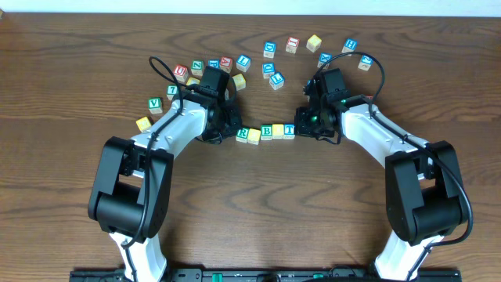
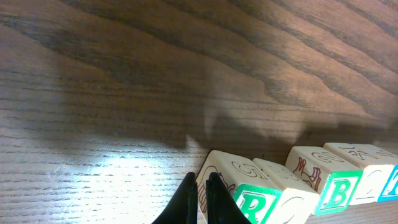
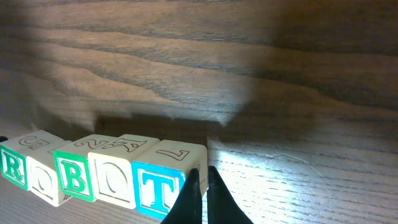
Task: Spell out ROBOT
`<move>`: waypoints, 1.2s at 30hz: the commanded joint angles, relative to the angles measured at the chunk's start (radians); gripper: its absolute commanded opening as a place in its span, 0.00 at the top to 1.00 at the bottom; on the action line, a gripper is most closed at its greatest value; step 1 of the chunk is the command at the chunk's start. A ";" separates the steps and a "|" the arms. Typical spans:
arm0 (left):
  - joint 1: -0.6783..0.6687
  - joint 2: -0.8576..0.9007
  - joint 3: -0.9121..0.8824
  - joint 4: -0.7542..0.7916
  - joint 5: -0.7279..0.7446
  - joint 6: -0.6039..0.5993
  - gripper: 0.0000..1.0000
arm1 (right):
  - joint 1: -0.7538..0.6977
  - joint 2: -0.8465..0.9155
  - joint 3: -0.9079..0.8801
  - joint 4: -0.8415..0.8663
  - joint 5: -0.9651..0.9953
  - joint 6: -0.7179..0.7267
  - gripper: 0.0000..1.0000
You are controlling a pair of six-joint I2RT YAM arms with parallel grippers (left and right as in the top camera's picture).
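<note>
Five letter blocks stand in a touching row mid-table, reading R, O, B, O, T. My left gripper is shut and empty, its tips against the left side of the green R block. The green B shows further right in the left wrist view. My right gripper is shut and empty, its tips against the right side of the blue T block. The right wrist view shows the whole row, from the R to the T.
Loose letter blocks lie scattered along the back: a cluster behind my left arm, a green V block and a yellow block at left, and blue and yellow blocks at back centre and right.
</note>
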 commanded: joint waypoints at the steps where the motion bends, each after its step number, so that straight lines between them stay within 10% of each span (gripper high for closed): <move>1: -0.002 0.007 -0.004 0.001 0.010 0.017 0.93 | 0.005 0.009 -0.005 0.001 -0.014 -0.024 0.99; 36: -0.049 0.007 -0.004 -0.003 -0.017 0.005 0.93 | -0.014 0.009 -0.002 -0.013 -0.028 -0.040 0.99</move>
